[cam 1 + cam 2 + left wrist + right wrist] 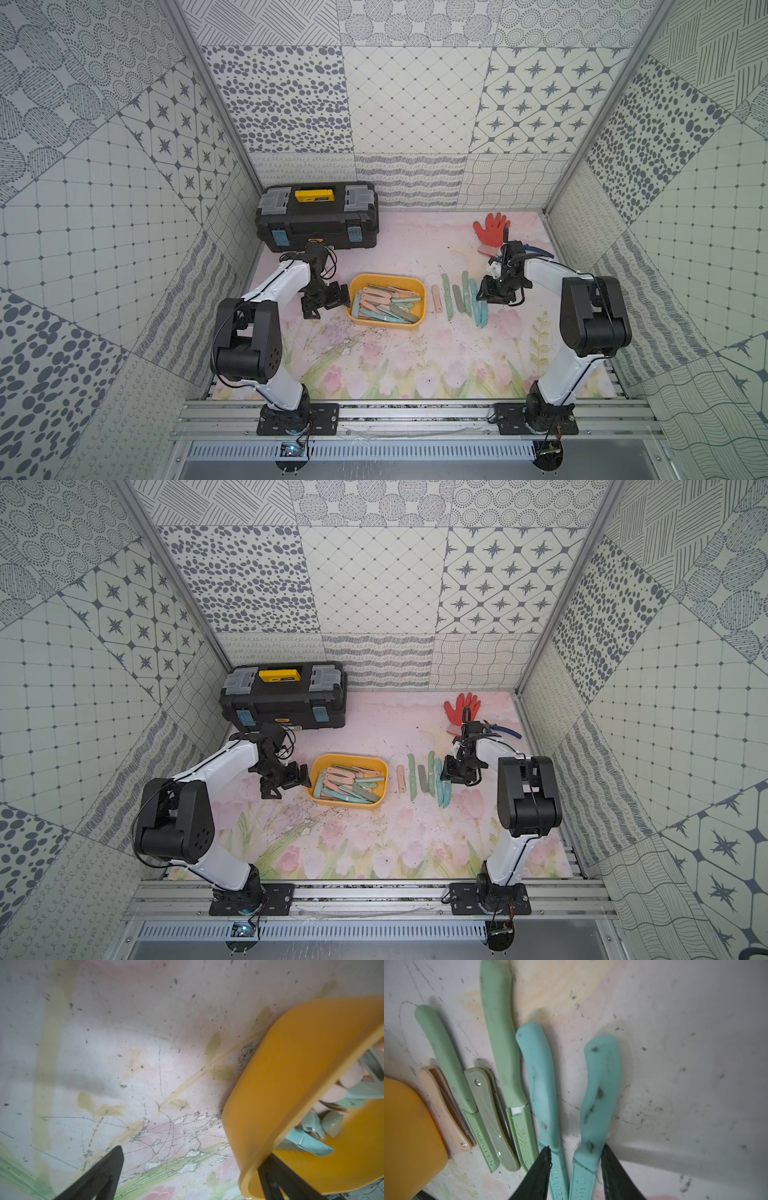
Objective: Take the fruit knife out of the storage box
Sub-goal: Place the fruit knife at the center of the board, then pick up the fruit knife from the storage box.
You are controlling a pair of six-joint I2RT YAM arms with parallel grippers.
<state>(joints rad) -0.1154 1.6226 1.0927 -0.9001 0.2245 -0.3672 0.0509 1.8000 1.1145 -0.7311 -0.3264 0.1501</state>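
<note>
The fruit knife [600, 1095], turquoise and sheathed, is laid flat on the table [395, 361] to the right of the storage box [386, 325], outside it, as the rightmost in a row of knives [446, 297]; its long axis is run near to far, with the handle pointed far and the sheath near; the right pincer [576, 1147] is released, its jaws set apart on either side of the knife; the left pincer [194, 1152] is spread wide at the box's left end; further knives [384, 305] are seen inside the box.
</note>
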